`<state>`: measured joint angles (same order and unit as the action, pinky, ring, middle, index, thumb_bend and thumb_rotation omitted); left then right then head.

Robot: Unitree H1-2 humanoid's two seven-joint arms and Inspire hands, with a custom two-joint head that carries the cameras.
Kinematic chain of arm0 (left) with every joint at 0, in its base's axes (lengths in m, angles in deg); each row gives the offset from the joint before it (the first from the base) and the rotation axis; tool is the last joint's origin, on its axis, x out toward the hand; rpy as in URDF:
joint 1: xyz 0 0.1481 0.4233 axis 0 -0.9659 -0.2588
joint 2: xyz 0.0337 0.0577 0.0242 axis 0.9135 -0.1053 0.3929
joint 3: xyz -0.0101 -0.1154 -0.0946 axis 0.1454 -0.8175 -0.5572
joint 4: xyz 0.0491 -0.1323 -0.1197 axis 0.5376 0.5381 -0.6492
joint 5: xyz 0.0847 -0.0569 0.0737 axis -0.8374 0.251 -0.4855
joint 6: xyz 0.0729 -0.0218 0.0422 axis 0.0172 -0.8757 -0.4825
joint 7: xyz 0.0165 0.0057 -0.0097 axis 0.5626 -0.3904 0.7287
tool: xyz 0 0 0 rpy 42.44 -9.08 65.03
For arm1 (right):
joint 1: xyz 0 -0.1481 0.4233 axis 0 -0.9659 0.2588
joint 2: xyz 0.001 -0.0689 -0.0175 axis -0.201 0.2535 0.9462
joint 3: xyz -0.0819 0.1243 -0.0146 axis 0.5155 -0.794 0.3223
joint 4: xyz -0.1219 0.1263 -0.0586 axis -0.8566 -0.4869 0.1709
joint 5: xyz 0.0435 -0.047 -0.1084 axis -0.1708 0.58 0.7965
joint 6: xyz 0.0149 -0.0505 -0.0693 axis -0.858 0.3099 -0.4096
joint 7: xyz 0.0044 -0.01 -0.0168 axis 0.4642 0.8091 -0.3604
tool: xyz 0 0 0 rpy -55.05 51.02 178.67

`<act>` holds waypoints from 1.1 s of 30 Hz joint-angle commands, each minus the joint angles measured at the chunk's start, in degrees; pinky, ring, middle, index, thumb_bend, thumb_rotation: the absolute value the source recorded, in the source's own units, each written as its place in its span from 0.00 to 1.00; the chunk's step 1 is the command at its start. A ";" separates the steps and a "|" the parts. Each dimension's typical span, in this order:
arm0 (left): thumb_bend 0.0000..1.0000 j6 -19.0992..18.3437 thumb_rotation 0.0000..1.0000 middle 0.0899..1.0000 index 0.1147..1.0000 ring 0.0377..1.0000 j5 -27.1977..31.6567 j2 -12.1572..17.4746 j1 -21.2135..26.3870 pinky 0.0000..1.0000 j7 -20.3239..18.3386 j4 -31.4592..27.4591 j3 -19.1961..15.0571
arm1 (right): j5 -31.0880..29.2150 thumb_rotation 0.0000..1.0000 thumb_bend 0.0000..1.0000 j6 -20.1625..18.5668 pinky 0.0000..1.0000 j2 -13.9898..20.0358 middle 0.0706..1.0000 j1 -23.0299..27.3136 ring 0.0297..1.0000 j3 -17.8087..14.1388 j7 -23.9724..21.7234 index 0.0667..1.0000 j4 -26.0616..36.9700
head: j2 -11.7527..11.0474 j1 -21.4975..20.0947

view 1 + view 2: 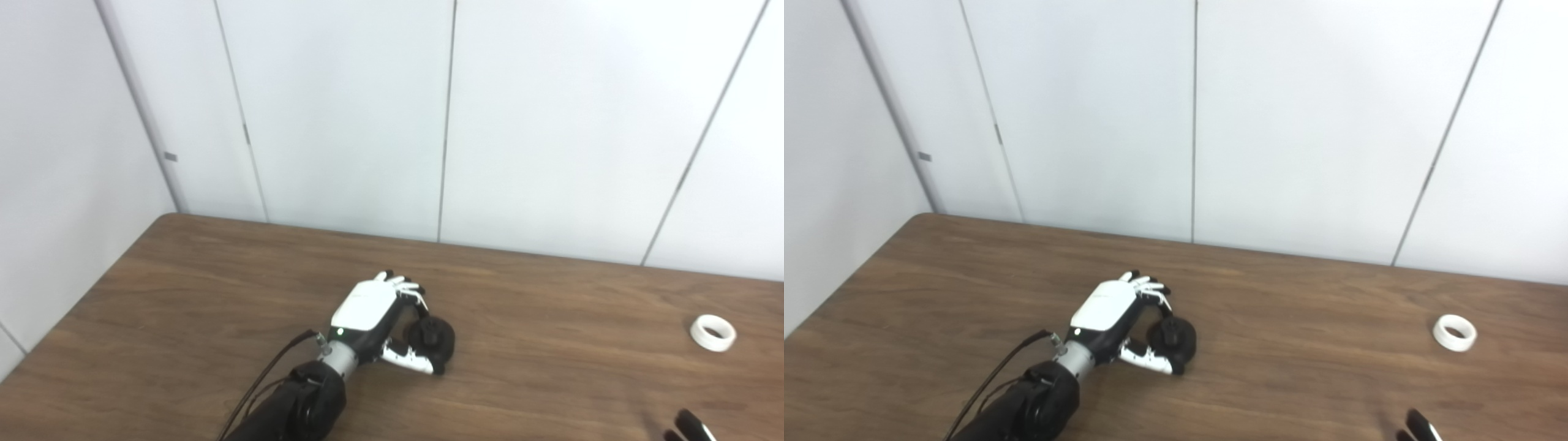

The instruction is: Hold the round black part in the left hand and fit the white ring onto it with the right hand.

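Wooden table [184,294]; left hand [373,312] grasps black part [432,340]; right hand's [689,425] state unclear.

The left hand [375,312] lies low over the tabletop [184,306], left of its middle. Its fingers [409,288] curl over the far side of the round part [433,339], and the thumb [411,359] reaches along the near side, so the part sits between them, resting on the tabletop. The ring [713,332] lies flat on the tabletop well apart to the right of those fingers. Only the fingertips [691,424] of the right hand [1418,427] show at the bottom edge, nearer than the ring and apart from it.
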<state>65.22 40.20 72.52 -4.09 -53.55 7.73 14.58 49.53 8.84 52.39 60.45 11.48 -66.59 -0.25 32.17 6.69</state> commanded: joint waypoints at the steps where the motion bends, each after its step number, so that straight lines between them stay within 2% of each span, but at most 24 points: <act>1: 0.52 -0.03 0.05 0.83 0.41 0.93 -2.01 0.60 -0.32 1.00 -3.24 -1.66 1.37 | 0.80 0.89 0.74 -0.39 0.82 -1.63 0.96 1.00 0.94 0.95 0.17 0.90 -1.06 | 0.05 -0.69; 6: 0.52 0.54 0.05 0.85 0.41 0.95 -2.35 0.84 -1.56 1.00 -6.96 -4.98 2.53 | 0.88 0.88 0.77 -0.15 0.81 -2.67 0.95 1.88 0.93 1.51 0.85 0.89 -1.25 | 0.45 -3.88; 10: 0.52 3.56 0.05 0.85 0.41 0.95 -2.26 1.33 -2.92 1.00 -7.14 -5.79 2.92 | 2.12 0.88 0.74 0.74 0.78 -3.49 0.93 2.26 0.90 2.38 1.92 0.88 -1.64 | -0.27 -7.37; 17: 0.52 7.98 0.05 0.84 0.41 0.94 -4.01 2.47 -4.45 1.00 -7.33 -7.66 3.92 | 4.24 0.88 0.77 1.04 0.78 -4.09 0.93 2.75 0.91 4.04 3.73 0.89 -1.33 | 0.60 -10.34; 22: 0.52 9.27 0.05 0.85 0.41 0.96 -4.84 2.82 -4.64 1.00 -8.19 -7.45 4.22 | 4.94 0.91 0.75 1.51 0.80 -4.08 0.95 3.09 0.93 5.11 4.67 0.91 -1.09 | 1.60 -11.80; 25: 0.52 10.24 0.05 0.84 0.41 0.96 -5.20 3.40 -4.58 1.00 -8.04 -6.55 4.40 | 5.32 0.92 0.70 2.01 0.82 -4.38 0.95 3.34 0.93 5.44 5.36 0.90 -1.28 | 1.98 -12.65; 33: 0.52 9.96 0.05 0.85 0.41 0.97 -5.32 4.76 -5.26 1.00 -10.48 -7.57 4.08 | 6.81 0.93 0.70 1.17 0.81 -4.61 0.95 3.47 0.92 6.98 7.08 0.90 -0.01 | 3.04 -15.46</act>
<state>75.20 37.30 75.21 -8.03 -61.20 0.10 18.03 56.03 10.63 51.79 62.73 17.75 -59.32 -0.98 35.16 -8.61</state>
